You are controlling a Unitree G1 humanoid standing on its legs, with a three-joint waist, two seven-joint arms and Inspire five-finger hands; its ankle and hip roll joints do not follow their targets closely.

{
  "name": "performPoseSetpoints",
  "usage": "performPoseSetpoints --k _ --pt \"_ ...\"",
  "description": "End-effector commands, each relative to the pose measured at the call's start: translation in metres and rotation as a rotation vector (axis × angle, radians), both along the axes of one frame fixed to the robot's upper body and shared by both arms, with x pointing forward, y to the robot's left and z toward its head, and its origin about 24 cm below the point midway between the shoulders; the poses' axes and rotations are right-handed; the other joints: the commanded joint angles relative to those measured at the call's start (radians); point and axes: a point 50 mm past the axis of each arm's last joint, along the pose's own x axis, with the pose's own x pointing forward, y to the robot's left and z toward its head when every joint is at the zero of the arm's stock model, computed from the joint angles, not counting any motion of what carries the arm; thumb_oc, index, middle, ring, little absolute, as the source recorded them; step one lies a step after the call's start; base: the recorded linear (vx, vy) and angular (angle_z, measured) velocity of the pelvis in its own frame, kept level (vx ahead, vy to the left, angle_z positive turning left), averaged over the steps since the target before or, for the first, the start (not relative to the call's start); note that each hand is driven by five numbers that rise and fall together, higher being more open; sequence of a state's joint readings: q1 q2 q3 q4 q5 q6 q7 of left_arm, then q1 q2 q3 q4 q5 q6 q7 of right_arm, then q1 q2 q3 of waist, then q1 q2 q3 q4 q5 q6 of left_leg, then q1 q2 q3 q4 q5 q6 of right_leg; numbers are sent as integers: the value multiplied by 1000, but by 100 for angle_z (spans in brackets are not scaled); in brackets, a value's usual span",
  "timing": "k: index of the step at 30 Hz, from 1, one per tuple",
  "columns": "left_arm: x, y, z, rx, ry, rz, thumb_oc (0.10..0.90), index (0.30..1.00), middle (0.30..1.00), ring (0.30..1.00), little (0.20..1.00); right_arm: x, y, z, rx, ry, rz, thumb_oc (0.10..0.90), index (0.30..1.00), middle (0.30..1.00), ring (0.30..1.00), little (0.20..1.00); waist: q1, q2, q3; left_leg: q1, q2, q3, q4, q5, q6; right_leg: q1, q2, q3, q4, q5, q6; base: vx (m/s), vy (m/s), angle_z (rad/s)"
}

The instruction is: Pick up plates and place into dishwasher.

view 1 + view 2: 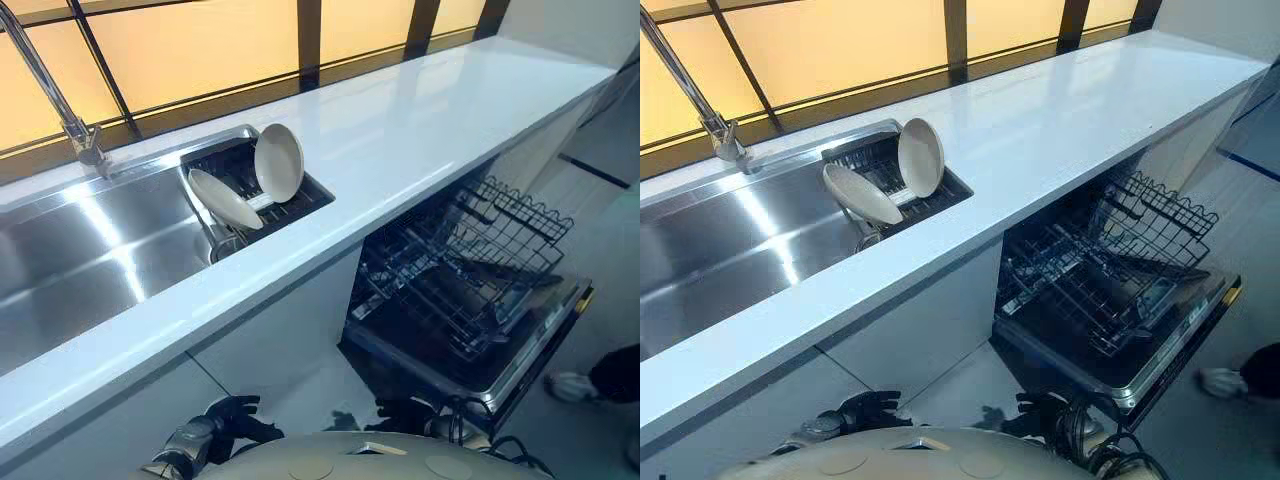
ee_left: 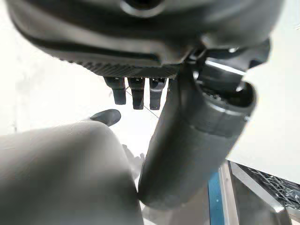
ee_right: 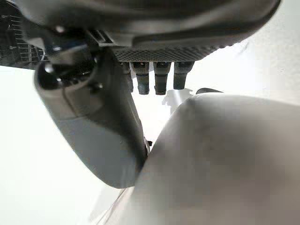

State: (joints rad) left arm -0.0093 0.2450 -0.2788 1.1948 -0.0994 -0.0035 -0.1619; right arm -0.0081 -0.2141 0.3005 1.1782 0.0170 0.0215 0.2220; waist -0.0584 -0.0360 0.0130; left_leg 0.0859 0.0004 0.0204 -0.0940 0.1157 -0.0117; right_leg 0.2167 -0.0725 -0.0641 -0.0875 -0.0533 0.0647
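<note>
The sink (image 1: 80, 260) is a brushed-steel basin, long and flat-bottomed, sunk into a glossy white surface (image 1: 430, 120). A curved metal faucet (image 1: 45, 85) rises at the sink's back edge, in front of amber window panes (image 1: 200, 45) with dark bars.

A dark slotted rack (image 1: 312, 194) sits in the sink's right end and holds both plates, which are pale, smooth and round. The upright plate (image 1: 279, 162) stands almost on its rim at the rack's back. The leaning plate (image 1: 225, 198) tilts low towards the basin. Their rims come close together; I cannot tell whether they touch.

Right of the sink the surface runs long and bare, with a straight front edge. Under that stretch is the dishwasher (image 1: 520, 372). Its door is folded down flat, and a black wire basket (image 1: 470, 262) with upright tines is drawn out over it. A person's shoe (image 1: 572, 386) rests on the floor beyond the door's corner.

Both hands hang low, below the surface's front edge and well apart from the sink. The left hand (image 1: 232, 415) is below the sink's right end, and the right hand (image 1: 405, 410) is near the dishwasher door. The left fingers (image 2: 136, 96) and the right fingers (image 3: 159, 82) are loosely spread and relaxed — holding nothing.
</note>
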Motion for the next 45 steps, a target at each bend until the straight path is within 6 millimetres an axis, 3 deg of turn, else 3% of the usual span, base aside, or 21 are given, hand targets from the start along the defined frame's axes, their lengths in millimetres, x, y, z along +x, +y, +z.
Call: performPoseSetpoints --k 1,15,25,34,36,39,43,45 --pt "-4 -6 -3 -13 39 -38 800 900 900 900 900 -3 0 -1 -8 34 81 800 900 900 900 900 18 13 39 60 -51 60 7 -125 35 -83 65 -22 21 78 -7 -317 -418 25" --pt "-3 -6 -3 -8 36 -40 800 900 900 900 900 -3 0 -1 -5 27 85 800 900 900 900 900 22 12 43 63 -54 53 7 -126 39 -82 65 -24 29 72 -9 0 0 0" --pt "2 -7 -1 -20 11 -60 800 900 900 900 900 16 6 5 39 -77 85 800 900 900 900 900 27 13 45 59 -57 45 7 -124 38 -85 61 -30 32 72 -7 0 0 0" --pt "31 -15 10 -73 -118 -214 800 900 900 900 900 30 7 11 51 -122 120 800 900 900 900 900 25 26 43 59 -60 39 7 -122 36 -86 57 -35 38 69 -4 -1 12 0" --pt "54 -23 21 -119 -204 -293 800 900 900 900 900 33 6 13 47 -129 131 800 900 900 900 900 24 31 45 59 -61 37 7 -122 35 -86 55 -37 41 69 -3 -7 41 1" --pt "98 -45 53 -225 -351 -465 800 900 900 900 900 44 4 20 55 -164 130 800 900 900 900 900 23 42 51 55 -61 33 7 -118 34 -91 52 -42 47 69 0 -25 39 6" --pt "145 -82 125 -386 -584 -716 800 900 900 900 900 52 7 26 58 -206 130 800 900 900 900 900 24 53 61 47 -63 24 7 -113 39 -102 47 -49 58 70 4 -41 27 10" --pt "156 -102 165 -489 -691 -833 800 900 900 900 900 52 7 25 51 -212 129 800 900 900 900 900 26 56 65 44 -64 19 7 -113 43 -106 43 -55 62 71 7 -44 2 4"
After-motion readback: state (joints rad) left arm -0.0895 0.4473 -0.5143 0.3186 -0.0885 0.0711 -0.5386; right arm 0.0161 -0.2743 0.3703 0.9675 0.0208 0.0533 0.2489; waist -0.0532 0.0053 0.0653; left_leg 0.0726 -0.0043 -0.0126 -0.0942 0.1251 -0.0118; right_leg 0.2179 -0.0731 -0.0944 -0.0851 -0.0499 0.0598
